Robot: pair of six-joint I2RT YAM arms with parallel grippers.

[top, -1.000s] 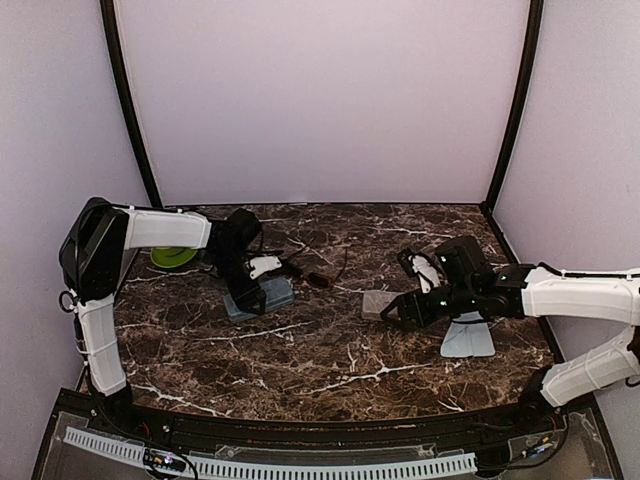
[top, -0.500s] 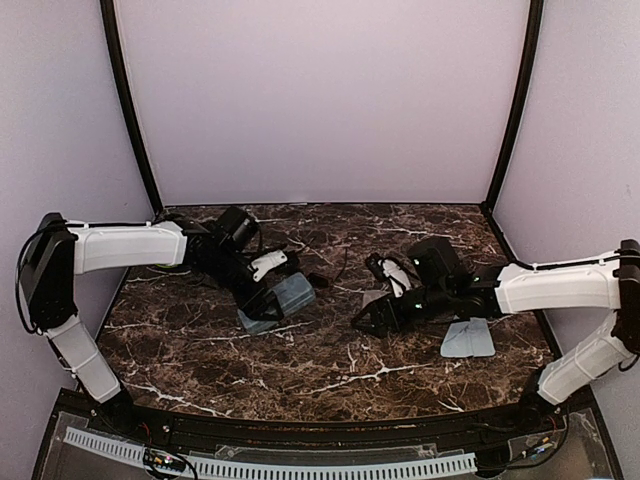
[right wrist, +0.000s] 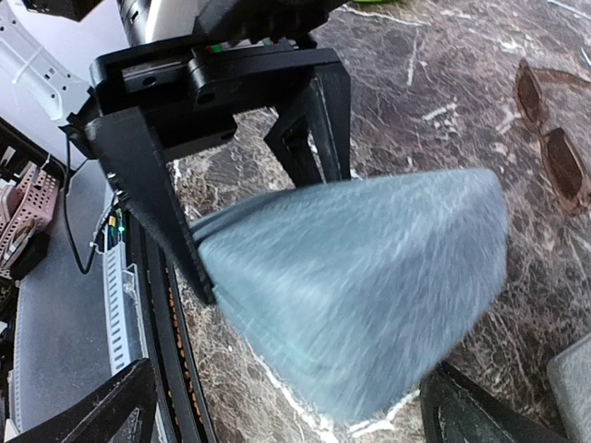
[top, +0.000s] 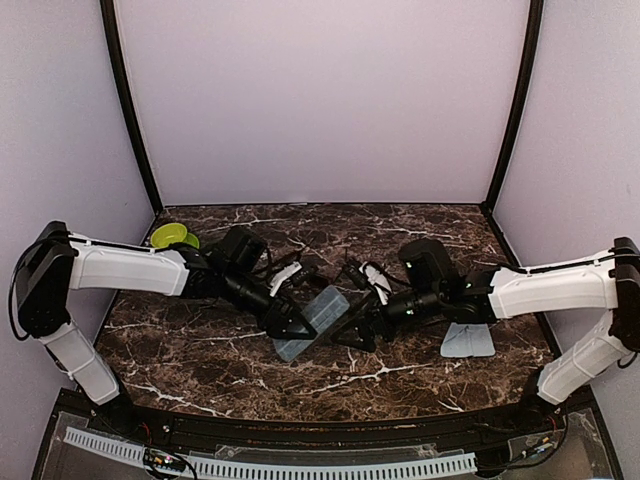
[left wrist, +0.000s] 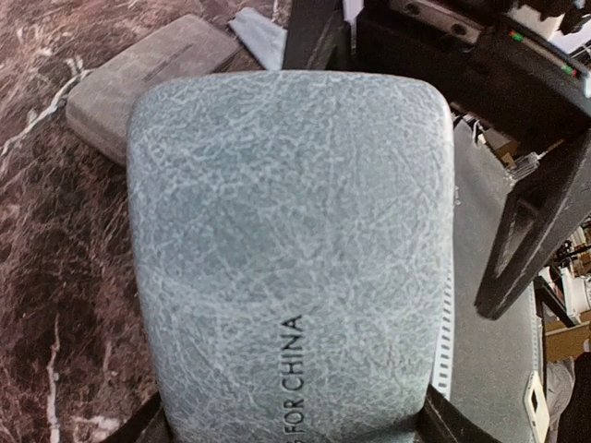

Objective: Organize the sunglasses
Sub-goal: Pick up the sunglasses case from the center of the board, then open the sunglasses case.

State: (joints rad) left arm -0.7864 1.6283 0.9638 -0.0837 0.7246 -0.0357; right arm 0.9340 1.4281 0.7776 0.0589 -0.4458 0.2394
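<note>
Blue-grey case (left wrist: pixel 291 249): textured shell at mid-table between the two arms. It is tilted and appears lifted off the marble table (top: pixel 200 350).
Left gripper (top: pixel 290 325): clamped on one end of the blue-grey case, one finger on each long narrow side.
Right gripper (top: pixel 352 333): fingers spread wide, holding nothing. The free end of the case points into the gap, and no contact is visible.
Reddish-brown sunglasses (right wrist: pixel 549 138): lying flat on the table, untouched.
Purple-tinted sunglasses: not made out in any view.
Key relation: from both grippers the reddish-brown pair lies past the case, toward the back wall. In the right wrist view it sits up and to the right of the case, well apart from the fingers. Its long axis appears to run roughly crosswise to the case.
Nearer arm: neither is clearly nearer, and only the right is free.
Beige case (left wrist: pixel 148 78): closed and flat on the table, beyond the held case.
Step in hand (judged): the case is presented for the right gripper to open, and no glasses are stowed yet.
</note>
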